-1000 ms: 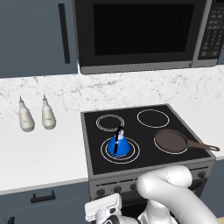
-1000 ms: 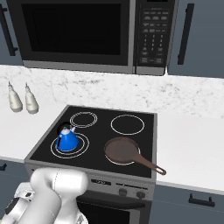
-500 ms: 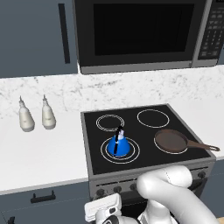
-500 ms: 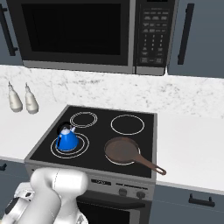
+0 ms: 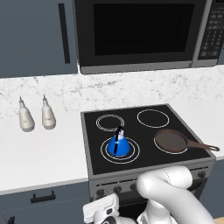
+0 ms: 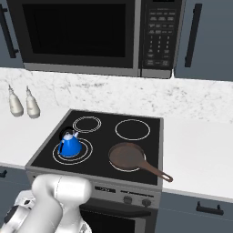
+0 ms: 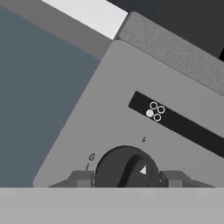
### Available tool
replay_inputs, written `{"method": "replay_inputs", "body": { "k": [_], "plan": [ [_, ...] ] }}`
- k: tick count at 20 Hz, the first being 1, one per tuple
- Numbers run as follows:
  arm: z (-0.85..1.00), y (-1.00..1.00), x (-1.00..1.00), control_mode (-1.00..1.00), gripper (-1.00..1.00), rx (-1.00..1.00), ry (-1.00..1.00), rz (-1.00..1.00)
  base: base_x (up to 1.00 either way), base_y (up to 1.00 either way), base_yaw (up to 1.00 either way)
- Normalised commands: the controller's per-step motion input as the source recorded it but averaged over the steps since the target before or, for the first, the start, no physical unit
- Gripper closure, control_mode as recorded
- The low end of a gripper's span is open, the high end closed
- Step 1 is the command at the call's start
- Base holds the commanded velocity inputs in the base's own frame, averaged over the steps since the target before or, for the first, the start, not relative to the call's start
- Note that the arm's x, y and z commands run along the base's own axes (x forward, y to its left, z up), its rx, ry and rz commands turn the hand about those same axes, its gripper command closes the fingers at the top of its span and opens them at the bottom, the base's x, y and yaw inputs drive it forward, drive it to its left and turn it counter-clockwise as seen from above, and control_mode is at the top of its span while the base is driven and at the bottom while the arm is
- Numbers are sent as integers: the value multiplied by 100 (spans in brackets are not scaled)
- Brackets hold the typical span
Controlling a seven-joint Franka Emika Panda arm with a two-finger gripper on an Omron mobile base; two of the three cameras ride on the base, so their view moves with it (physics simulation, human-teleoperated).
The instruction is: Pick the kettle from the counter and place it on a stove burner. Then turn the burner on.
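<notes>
The kettle [image 5: 118, 145] stands upright on the stove burner [image 5: 120, 149], the near-left ring of the black cooktop, its handle arching over the lid; a brown frying pan [image 5: 173, 141] lies right of the kettle, handle pointing right; two pale bottles [image 5: 35, 116] stand on the counter [image 5: 39, 153] well left of it; the gripper [image 7: 127, 178] pinches a dark stove knob [image 7: 124, 168], a finger [image 7: 83, 178] at each side; no readable writing.

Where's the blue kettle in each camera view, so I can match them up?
Left base view: kettle sits on the front-left stove burner, centre of picture.
Right base view: kettle on the same burner, left of centre.
Hand view: not in it.
Shared landmark: the frying pan, to the kettle's right.
</notes>
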Motion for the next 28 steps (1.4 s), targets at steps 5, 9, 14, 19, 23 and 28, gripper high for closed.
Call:
{"method": "replay_inputs", "body": {
  "k": [5, 9, 14, 19, 23, 28],
  "plan": [
    [0, 43, 0, -100, 100, -24, 0, 6, 0, 0, 0],
    [0, 41, 6, -100, 100, -25, 2, 7, 0, 0, 0],
    [0, 41, 10, -100, 100, -26, 4, 6, 0, 0, 0],
    [0, 48, 19, -100, 100, -28, 9, 7, 0, 0, 0],
    [0, 47, 17, -100, 100, -25, 9, 8, 0, 0, 0],
    [0, 17, 1, -100, 100, -11, 0, 7, 0, 0, 0]
  ]
}}
